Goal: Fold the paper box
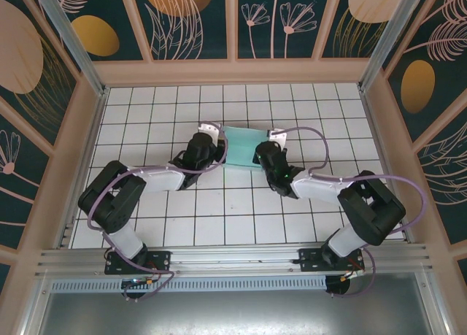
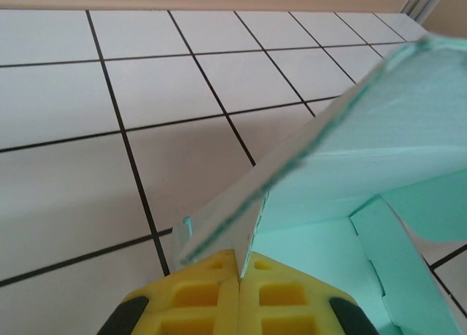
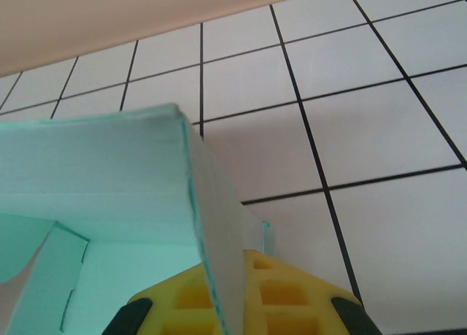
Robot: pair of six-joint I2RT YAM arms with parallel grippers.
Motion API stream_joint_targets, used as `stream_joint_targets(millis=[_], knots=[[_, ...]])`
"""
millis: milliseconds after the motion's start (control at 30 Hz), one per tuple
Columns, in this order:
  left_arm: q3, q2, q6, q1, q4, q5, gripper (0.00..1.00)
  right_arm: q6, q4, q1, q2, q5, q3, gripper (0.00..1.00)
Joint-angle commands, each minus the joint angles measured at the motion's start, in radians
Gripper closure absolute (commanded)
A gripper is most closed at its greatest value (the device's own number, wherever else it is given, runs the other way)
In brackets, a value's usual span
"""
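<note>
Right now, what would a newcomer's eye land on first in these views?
The pale mint paper box sits mid-table, pinched from both ends. The left hand grips its raised left wall and the right hand its right wall, with yellow pads closed on the thin card. Both arms angle inward over the white tiled table, ringed by dark floral wall panels.

No text, label, brand mark, number or sign can be read on any surface. The paper box (image 1: pixel 244 149) is plain card, mint inside and whitish outside. The tiled tabletop (image 1: pixel 219 218) bears only a black grid. The wall panels (image 1: pixel 193 28) bear painted leaf and flower shapes, without lettering.
</note>
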Motion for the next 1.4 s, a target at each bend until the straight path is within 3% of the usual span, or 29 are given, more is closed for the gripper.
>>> stream_joint_targets(millis=[0, 367, 733, 833, 967, 1067, 1267, 1367], knots=[[-0.026, 0.031, -0.011, -0.037, 0.180, -0.035, 1.00, -0.032, 0.149, 0.038, -0.028, 0.062, -0.060, 1.00], [-0.162, 0.082, 0.035, -0.138, 0.422, -0.128, 1.00, -0.012, 0.278, 0.132, -0.038, 0.156, -0.209, 1.00], [-0.187, 0.133, 0.027, -0.172, 0.495, -0.135, 1.00, 0.042, 0.299, 0.203, -0.020, 0.189, -0.275, 0.98], [-0.186, 0.121, 0.038, -0.172, 0.473, -0.155, 1.00, 0.000, 0.307, 0.203, -0.078, 0.175, -0.287, 0.87], [-0.178, 0.106, 0.070, -0.173, 0.428, -0.183, 1.00, -0.089, 0.302, 0.198, -0.224, 0.118, -0.300, 0.51], [-0.163, 0.104, 0.095, -0.173, 0.386, -0.203, 1.00, -0.132, 0.273, 0.192, -0.363, 0.077, -0.321, 0.36], [-0.156, 0.099, 0.117, -0.173, 0.366, -0.217, 1.00, -0.134, 0.090, 0.147, -0.637, 0.056, -0.319, 0.30], [-0.148, 0.102, 0.122, -0.173, 0.359, -0.206, 1.00, -0.055, -0.060, 0.078, -0.717, 0.024, -0.274, 0.30]])
